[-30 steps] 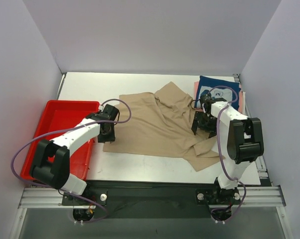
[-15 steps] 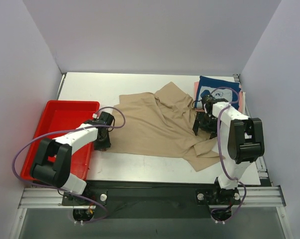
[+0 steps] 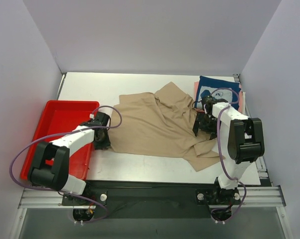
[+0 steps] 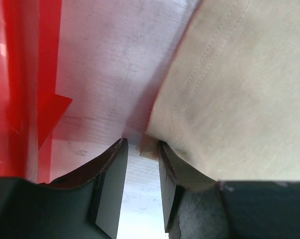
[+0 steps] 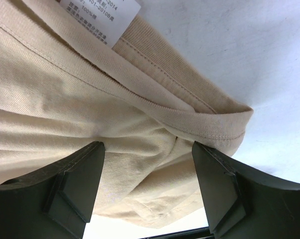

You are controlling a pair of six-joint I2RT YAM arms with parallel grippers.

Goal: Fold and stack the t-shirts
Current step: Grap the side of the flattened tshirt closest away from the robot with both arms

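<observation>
- Since 1 second ago the left gripper [image 3: 102, 143] has come down at the tan shirt's tray-side edge; the right arm has barely shifted.
- Left gripper: now just beside the tray's right wall, at the shirt's tray-side edge.
- Its 2 fingers [image 4: 110, 189] stand a narrow gap apart, with bare table [image 4: 115, 59] showing between them.
- The shirt's hem corner pokes into the mouth of that gap, against the finger farther from the tray. It is not pinched from both sides.
- Tan shirt: spread flat but rumpled on the table, starting just beside the tray and running away from it, with folds bunched on the side far from the tray.
- Right gripper [image 3: 204, 130]: down on the shirt's far-from-tray side, jaws wide apart.
- Its fingers straddle a bunched fold by the collar [image 5: 200, 114], and cloth fills the space between them. A white label [image 5: 100, 15] shows just past the fingertips.
- That fold is not squeezed.
- Navy shirt [image 3: 217, 87]: folded, well apart from the tray, beyond the tan shirt's far corner, lying on a pink shirt [image 3: 196, 88] whose edge peeks out.
</observation>
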